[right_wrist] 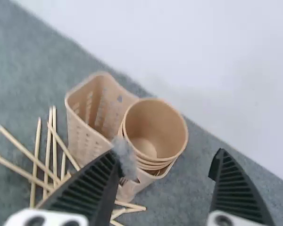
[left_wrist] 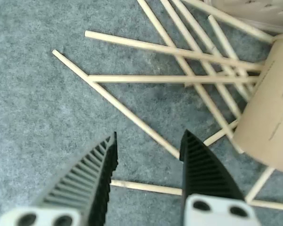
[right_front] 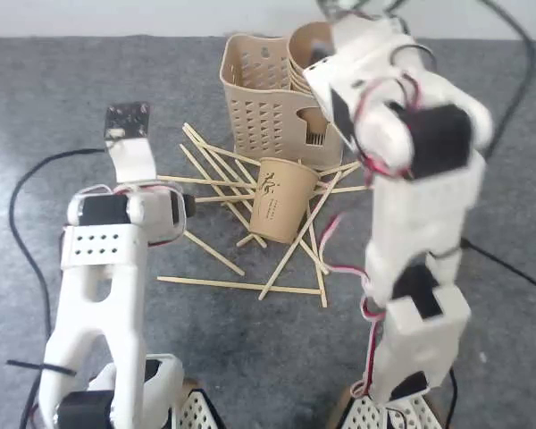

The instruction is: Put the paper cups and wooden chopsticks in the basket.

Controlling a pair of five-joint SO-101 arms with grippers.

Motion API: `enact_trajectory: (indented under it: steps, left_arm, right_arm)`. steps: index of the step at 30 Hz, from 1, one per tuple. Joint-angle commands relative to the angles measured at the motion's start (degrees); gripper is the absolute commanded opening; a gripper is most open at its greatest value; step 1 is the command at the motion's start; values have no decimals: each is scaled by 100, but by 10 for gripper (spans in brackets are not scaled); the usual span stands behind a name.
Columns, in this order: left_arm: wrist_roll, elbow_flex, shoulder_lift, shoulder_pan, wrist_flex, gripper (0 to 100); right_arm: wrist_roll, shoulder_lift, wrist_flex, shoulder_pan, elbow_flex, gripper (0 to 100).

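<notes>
Grey felt-like cloth (right_front: 250, 357) covers the table. My left gripper (left_wrist: 150, 134) hangs with its fingers spread apart, holding nothing, over scattered pale wooden chopsticks (left_wrist: 132, 115). A single tan paper cup (right_front: 281, 198) lies tilted on the sticks, close to the beige perforated plastic basket (right_front: 259, 98). My right gripper (right_wrist: 170, 155) is likewise parted and empty, above the nested brown paper cups (right_wrist: 153, 127) at one end of that basket.
</notes>
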State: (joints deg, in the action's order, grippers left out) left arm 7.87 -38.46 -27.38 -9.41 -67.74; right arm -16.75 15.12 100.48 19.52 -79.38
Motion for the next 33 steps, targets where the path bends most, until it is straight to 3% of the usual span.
enact_trajectory:
  steps: [1,5,18,26,33]
  left_arm:
    - [202,1112,-114,299,-826,209]
    - [211,1376,-114,853,-1240,209]
    - [818,2299,9,1908,-1231,210]
    - [1697,3451,1908,2066,-1231,210]
    - [2321,4840,3332,2092,-1231,210]
  right_arm:
    - [422,-1095,277,-295,1029,281]
    - [404,-2457,268,-347,3218,281]
    - [-220,-6018,22,-365,8651,281]
    - [-818,-7336,-1262,-804,12026,281]
    - [-1204,-7723,-2105,-804,13486,281]
